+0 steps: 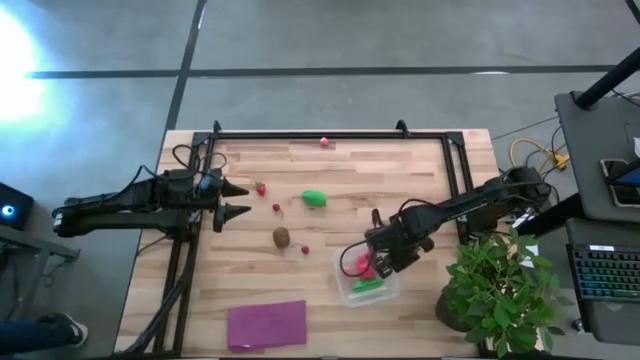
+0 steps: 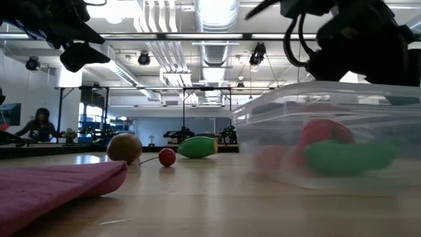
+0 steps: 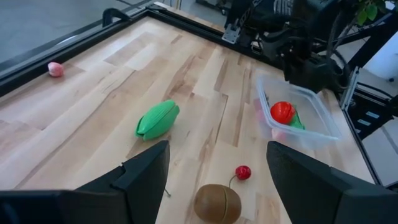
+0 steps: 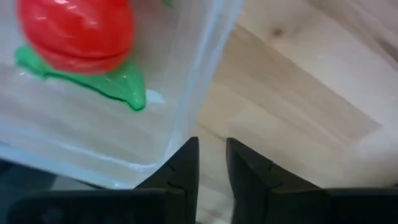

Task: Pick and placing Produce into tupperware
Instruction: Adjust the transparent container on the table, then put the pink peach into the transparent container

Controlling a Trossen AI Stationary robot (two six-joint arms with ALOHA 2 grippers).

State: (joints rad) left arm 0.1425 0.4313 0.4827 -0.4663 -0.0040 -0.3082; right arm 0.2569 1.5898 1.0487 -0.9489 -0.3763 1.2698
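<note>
tupperware (image 1: 352, 291): clear square container, lower right of centre in the high view, on the desk (image 1: 400, 190); sits just left of the potted plant (image 1: 497, 285).
in tupperware: red ball (image 4: 78, 28) lying on a green oblong piece (image 4: 118, 84); low view shows both through the clear wall, red (image 2: 323, 133) behind green (image 2: 348, 158).
right gripper (image 1: 372, 262): over the tupperware's upper edge in the high view; jaws closed to a thin gap, nothing between them; wrist view has the tips just outside the container's rounded corner, above bare wood.
loose green piece (image 1: 315, 199): centre of the desk, well apart from the tupperware, up and left of it.
kiwi-like ball (image 1: 281, 237): below-left of the green piece; small red berry (image 1: 304, 249) just right of it, with a thin stem.
other berries: one red (image 1: 276, 208) left of the green piece, another (image 1: 260, 188) close to the left jaw tips; a pink one (image 1: 324, 143) near the top rail of the desk.
left gripper (image 1: 235, 199): left side of the desk, pointing right; jaws parted wide, holding nothing; kiwi-like ball and stemmed berry show between them in its wrist view, farther off.
purple sheet (image 1: 267, 324): flat, bottom edge of the desk, left of the tupperware.
</note>
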